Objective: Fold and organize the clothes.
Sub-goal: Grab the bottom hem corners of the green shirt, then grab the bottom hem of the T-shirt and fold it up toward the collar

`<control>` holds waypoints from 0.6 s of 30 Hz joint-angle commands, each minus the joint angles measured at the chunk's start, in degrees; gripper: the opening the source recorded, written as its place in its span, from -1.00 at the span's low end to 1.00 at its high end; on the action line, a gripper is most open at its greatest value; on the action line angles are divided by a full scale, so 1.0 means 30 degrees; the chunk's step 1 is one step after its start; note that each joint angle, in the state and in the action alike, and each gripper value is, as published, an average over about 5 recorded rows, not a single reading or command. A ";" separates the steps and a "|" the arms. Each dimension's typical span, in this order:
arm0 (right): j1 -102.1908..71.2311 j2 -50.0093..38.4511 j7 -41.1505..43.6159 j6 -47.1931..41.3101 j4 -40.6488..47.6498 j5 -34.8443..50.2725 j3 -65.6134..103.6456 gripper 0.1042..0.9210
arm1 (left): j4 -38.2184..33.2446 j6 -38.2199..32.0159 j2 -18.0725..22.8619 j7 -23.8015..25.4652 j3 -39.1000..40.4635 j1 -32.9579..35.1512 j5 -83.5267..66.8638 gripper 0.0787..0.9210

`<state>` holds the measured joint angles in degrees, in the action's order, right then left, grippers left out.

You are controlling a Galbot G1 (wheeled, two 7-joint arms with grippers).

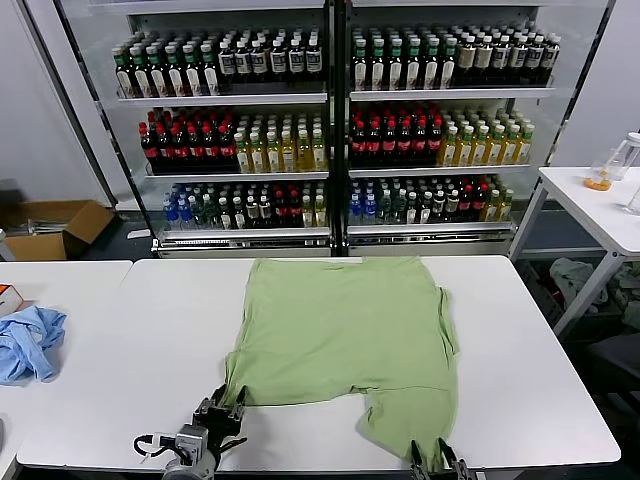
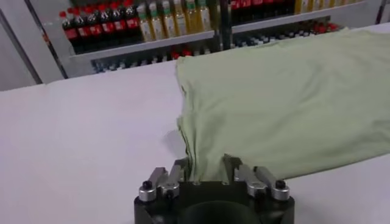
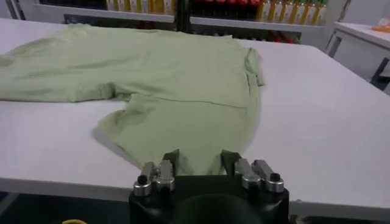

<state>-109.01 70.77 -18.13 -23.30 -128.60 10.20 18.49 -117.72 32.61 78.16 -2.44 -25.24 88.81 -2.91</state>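
The light green shirt (image 1: 340,320) lies spread flat on the white table (image 1: 540,370), with one part reaching toward the front edge at the right. My left gripper (image 1: 222,405) is open at the shirt's near left corner; in the left wrist view (image 2: 206,167) the cloth's edge (image 2: 286,91) lies between its fingers. My right gripper (image 1: 437,455) is open at the front edge of the near right part; in the right wrist view (image 3: 200,159) the cloth (image 3: 164,73) reaches in between its fingers.
A crumpled light blue cloth (image 1: 28,340) lies on the table to the left, with a small orange box (image 1: 8,297) behind it. Drink shelves (image 1: 330,120) stand behind. A cardboard box (image 1: 50,228) sits on the floor at left, and a side table (image 1: 600,200) stands at right.
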 commanded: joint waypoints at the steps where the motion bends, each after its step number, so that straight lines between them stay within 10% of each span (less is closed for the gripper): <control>1: -0.0127 0.0005 0.0069 0.0150 -0.0164 0.0436 0.0002 -0.52 | -0.0585 0.0175 -0.0007 0.0326 -0.0160 0.0344 -0.1400 -0.42; 8: -0.0194 -0.0607 0.0818 0.1841 -0.1392 0.0617 0.1304 -0.96 | -0.2112 0.0131 -0.0123 0.0370 -0.0649 0.0554 -0.3408 -0.86; 18: 0.0488 -0.1880 0.1300 0.3581 -0.3494 0.1509 0.3237 -1.00 | -0.4768 -0.0219 -0.0793 0.0409 -0.1587 0.1089 -0.5267 -0.94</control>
<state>-108.20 66.86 -14.93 -16.18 -135.13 13.68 24.81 -124.77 32.75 76.84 -1.33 -28.32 91.55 -12.61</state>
